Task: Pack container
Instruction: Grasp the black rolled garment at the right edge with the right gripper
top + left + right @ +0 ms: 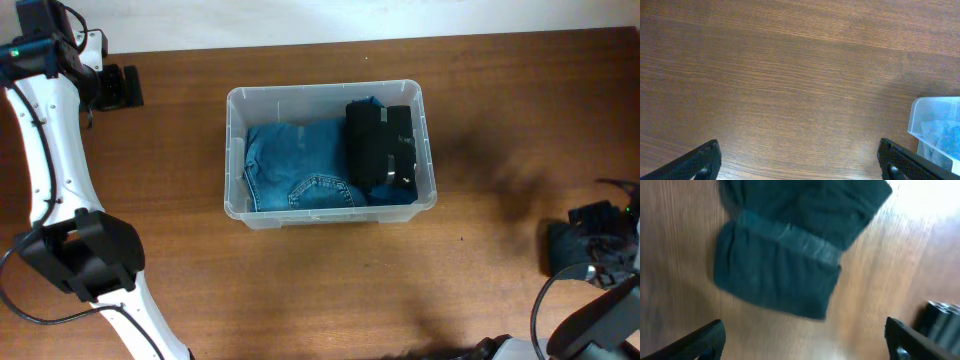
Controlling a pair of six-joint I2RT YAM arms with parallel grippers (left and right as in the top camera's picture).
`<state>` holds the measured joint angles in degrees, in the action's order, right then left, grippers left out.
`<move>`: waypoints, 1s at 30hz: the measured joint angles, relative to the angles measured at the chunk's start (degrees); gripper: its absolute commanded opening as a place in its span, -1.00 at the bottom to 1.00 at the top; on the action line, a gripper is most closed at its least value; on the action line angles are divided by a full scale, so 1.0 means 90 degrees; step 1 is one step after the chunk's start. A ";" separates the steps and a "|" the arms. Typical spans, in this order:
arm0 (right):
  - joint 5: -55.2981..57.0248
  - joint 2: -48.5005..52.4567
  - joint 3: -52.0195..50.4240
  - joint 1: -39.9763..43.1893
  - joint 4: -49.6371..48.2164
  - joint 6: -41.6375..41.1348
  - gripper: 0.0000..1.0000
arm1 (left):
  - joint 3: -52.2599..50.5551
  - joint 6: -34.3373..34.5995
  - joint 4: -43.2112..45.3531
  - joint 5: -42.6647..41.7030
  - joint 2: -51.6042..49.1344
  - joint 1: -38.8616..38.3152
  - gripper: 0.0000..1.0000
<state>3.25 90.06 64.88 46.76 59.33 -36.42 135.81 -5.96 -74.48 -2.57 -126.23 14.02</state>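
The clear plastic container (pixel 232 150) stands in the middle of the table. It holds folded blue jeans (pixel 300 165) and a black folded garment (pixel 380 145) on its right side. My left gripper (pixel 120 87) is open and empty over bare wood at the far left; in the left wrist view (pixel 800 167) a corner of the container (pixel 937 120) shows at the right. My right gripper (pixel 590 232) is open at the near right, just above a dark folded garment (pixel 566 255). In the right wrist view (pixel 805 342) that garment (pixel 785 260) lies on the table ahead of the jaws, untouched.
The table is brown wood (pixel 480 270). Its back edge meets a white wall (pixel 400 15). A black object (pixel 945 320) shows blurred at the right edge of the right wrist view.
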 measured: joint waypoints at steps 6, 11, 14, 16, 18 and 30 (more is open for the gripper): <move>-0.0095 -0.0012 -0.0746 0.0134 -0.0833 -0.0010 0.62 | 0.0000 0.0000 0.0007 -0.0002 0.0000 0.0000 0.99; -0.0284 -0.0012 -0.1384 0.0134 -0.1681 0.0367 0.10 | 0.0000 0.0000 0.0017 -0.0002 0.0000 0.0000 0.99; -0.0381 -0.0012 -0.1678 0.0134 -0.2067 0.0576 -0.16 | 0.0000 0.0000 0.0022 -0.0002 0.0000 0.0000 0.99; -0.0423 -0.0012 -0.1860 0.0134 -0.2246 0.0707 -0.50 | 0.0000 0.0000 0.0019 -0.0002 0.0000 0.0000 0.99; -0.0449 -0.0012 -0.1914 0.0134 -0.2271 0.0736 -0.88 | 0.0000 0.0000 0.0022 -0.0002 0.0000 0.0000 0.99; -0.0882 -0.0063 -0.1639 0.0121 -0.1384 0.1734 -0.92 | 0.0000 0.0000 0.0022 -0.0002 -0.0002 0.0000 0.99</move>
<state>-4.69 89.49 50.13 47.86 46.87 -20.82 135.81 -5.96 -74.28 -2.59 -126.26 14.02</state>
